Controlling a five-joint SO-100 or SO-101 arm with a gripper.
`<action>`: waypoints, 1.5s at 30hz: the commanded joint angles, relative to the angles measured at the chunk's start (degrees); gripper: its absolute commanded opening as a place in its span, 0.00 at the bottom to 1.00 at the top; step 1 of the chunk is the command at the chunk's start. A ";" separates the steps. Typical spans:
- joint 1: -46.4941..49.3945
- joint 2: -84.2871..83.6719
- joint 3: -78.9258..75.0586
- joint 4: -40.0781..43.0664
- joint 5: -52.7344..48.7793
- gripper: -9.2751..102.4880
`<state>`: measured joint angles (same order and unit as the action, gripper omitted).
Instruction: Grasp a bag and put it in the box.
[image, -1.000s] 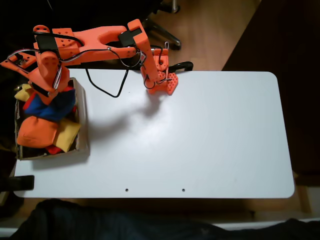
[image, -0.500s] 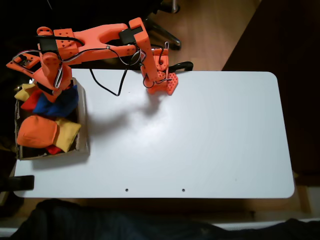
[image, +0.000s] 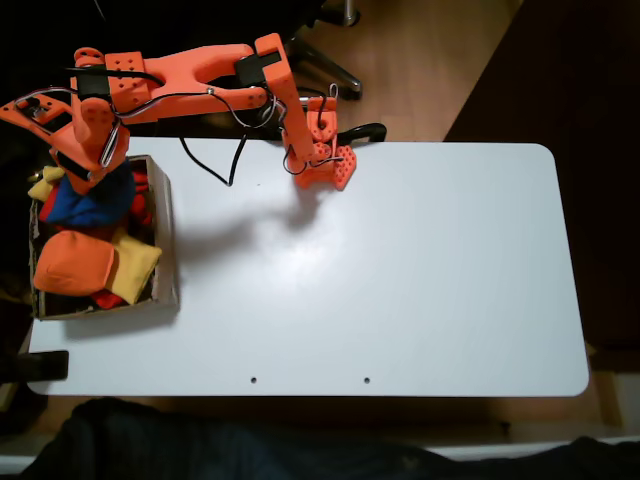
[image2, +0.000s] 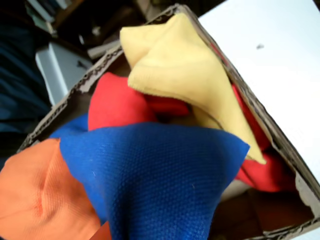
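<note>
The blue beanbag (image: 88, 205) is held in the gripper, just over the pile in the cardboard box (image: 166, 240). An orange beanbag (image: 72, 262) and a yellow one (image: 135, 268) sit past it in the box. The jaws are pinching. In the wrist view the blue beanbag (image2: 155, 180) looks very close. The job looks almost done; only letting go and lifting away may be left.
</note>
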<state>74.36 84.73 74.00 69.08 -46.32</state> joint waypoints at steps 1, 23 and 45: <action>3.34 -0.44 -0.53 -3.34 -1.05 0.16; -2.46 3.96 6.24 -3.96 -7.12 0.35; -7.65 20.48 22.41 -9.14 -5.98 0.56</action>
<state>67.85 100.90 96.42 61.26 -52.82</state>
